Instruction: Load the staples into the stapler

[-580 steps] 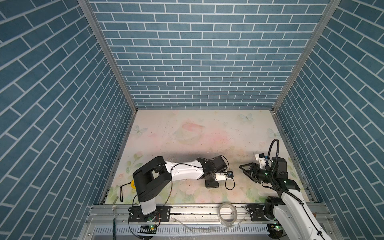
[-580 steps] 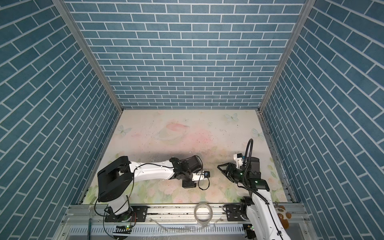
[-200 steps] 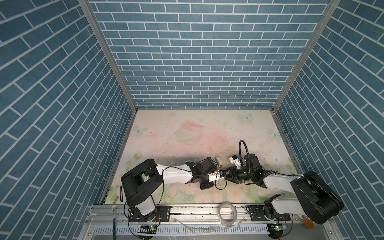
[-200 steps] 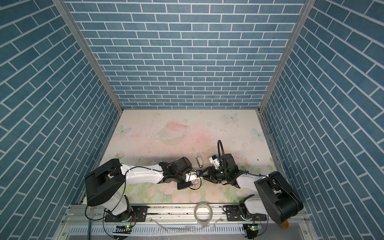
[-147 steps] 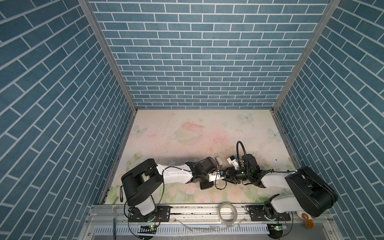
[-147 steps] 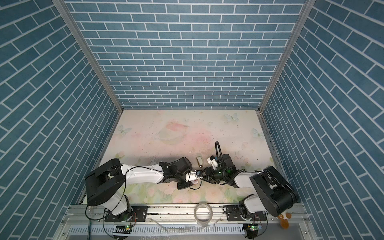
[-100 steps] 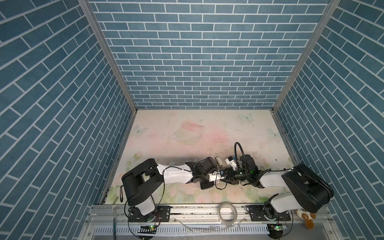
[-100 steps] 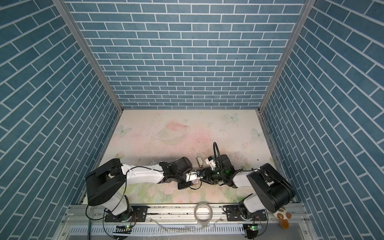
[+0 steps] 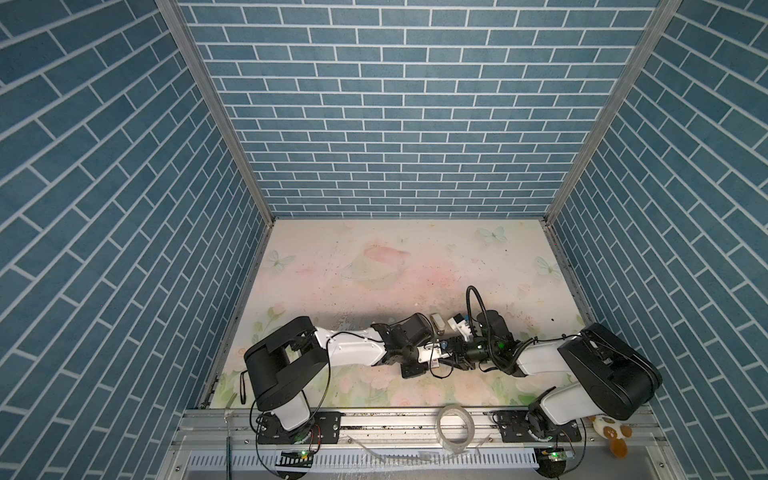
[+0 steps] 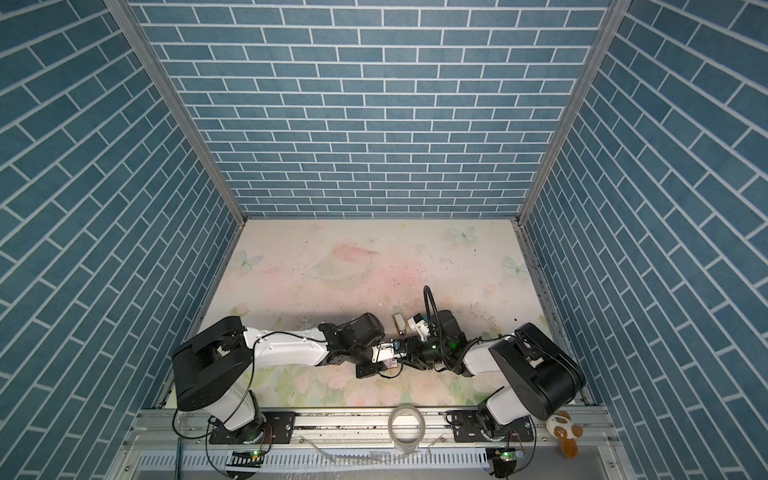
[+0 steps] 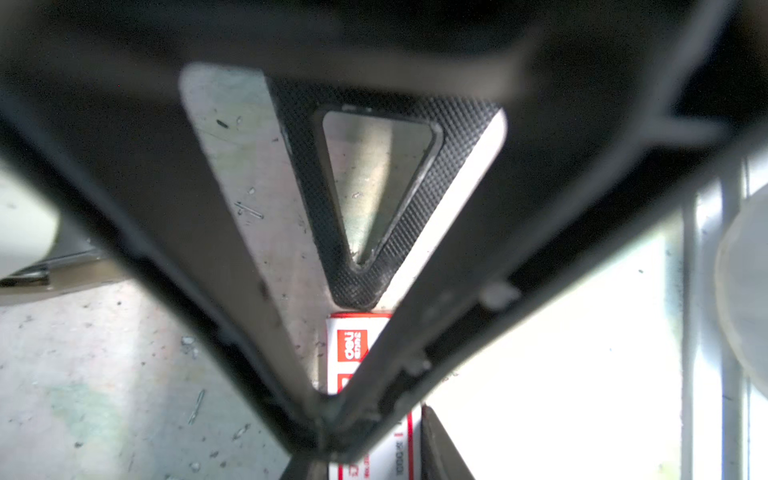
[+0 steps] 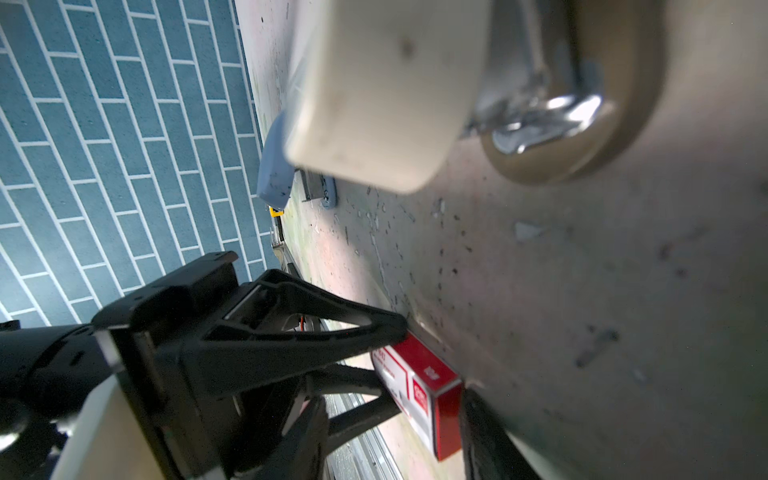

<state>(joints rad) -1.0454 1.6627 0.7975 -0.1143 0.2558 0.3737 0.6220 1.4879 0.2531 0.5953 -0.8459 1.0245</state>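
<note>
My left gripper is shut on a small white-and-red cardboard box, held low over the table near the front middle. In the left wrist view the box shows behind the converging fingers of that gripper. My right gripper reaches in from the right. It is open, its jaws standing on either side of the box's red end. A cream and tan stapler lies just behind the two grippers, large and blurred in the right wrist view. No staples strip shows.
A blue stapler lies by the left wall. Loose bits of metal litter the floral table. A tape roll and a small toy sit on the front rail. Brick walls close three sides.
The right arm has swung from the right side to the middle and crept left until its jaws flank the box. The left gripper with the box has barely moved in the last second.
</note>
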